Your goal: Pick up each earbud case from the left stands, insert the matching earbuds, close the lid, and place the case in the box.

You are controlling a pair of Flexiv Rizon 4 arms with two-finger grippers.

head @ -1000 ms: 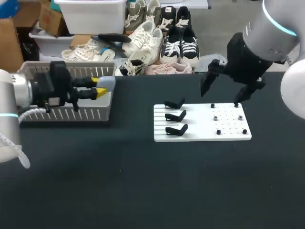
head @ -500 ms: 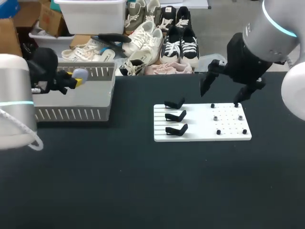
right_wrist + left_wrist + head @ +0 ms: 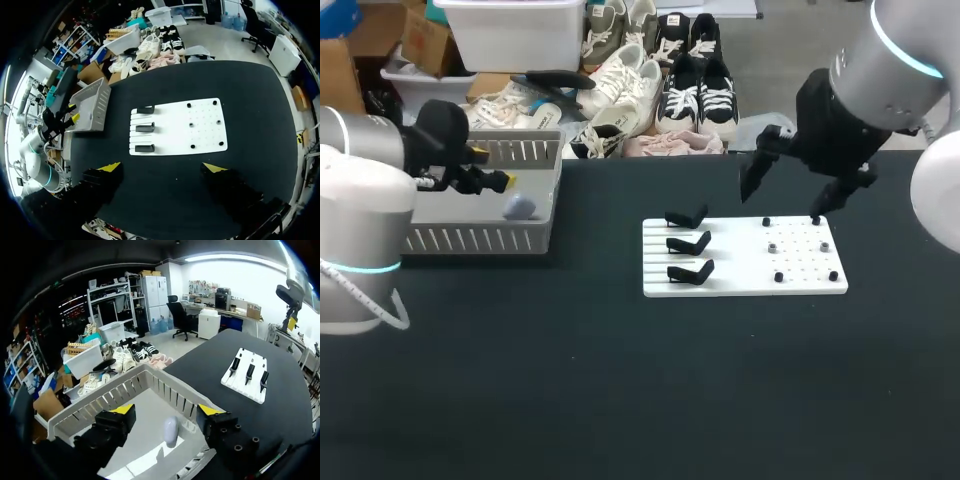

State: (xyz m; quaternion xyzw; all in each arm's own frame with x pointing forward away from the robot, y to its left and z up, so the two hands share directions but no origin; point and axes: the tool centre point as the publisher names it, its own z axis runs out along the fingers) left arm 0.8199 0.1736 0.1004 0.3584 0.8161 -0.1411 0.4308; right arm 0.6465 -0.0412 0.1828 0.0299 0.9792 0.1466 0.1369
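The pale earbud case [image 3: 520, 207] sits on the floor of the grey slatted box [image 3: 470, 240], below the left gripper [image 3: 488, 168], whose fingers are spread with nothing between them. The right gripper [image 3: 785, 195] hangs spread and empty above the white board [image 3: 800, 285], whose three black stands [image 3: 688, 243] are bare. The main risk is the left arm's exit: a low or sideways pull could catch the box's wall and drag it.

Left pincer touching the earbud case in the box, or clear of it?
Apart. The left wrist view shows the earbud case lying on the box floor, with clear floor between it and both yellow fingertips of the open left pincer.
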